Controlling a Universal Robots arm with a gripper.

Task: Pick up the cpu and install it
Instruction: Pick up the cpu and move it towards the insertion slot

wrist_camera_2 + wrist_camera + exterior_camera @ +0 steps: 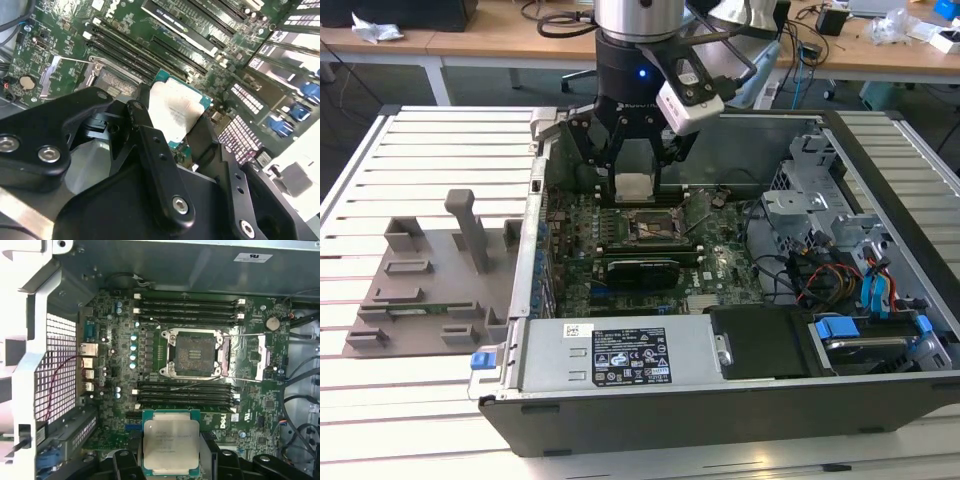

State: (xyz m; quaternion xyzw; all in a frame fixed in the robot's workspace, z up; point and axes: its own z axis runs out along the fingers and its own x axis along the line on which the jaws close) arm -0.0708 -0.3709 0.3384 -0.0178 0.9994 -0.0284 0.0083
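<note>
The gripper [634,182] hangs inside the computer case [720,405], its fingers [146,136] clamped on the cpu [171,442] above the motherboard [112,357]. The cpu is near the open socket [195,352], not seated. Any tilt or misalignment in the grip could bend the socket pins.

Single arm [638,15] hanging straight down at the far middle of the scene, black wrist section vertical, gripper [634,188] pointing downward, black linkage fingers [590,140] drawn in on the cpu [633,183], gripped flat between their tips
</note>
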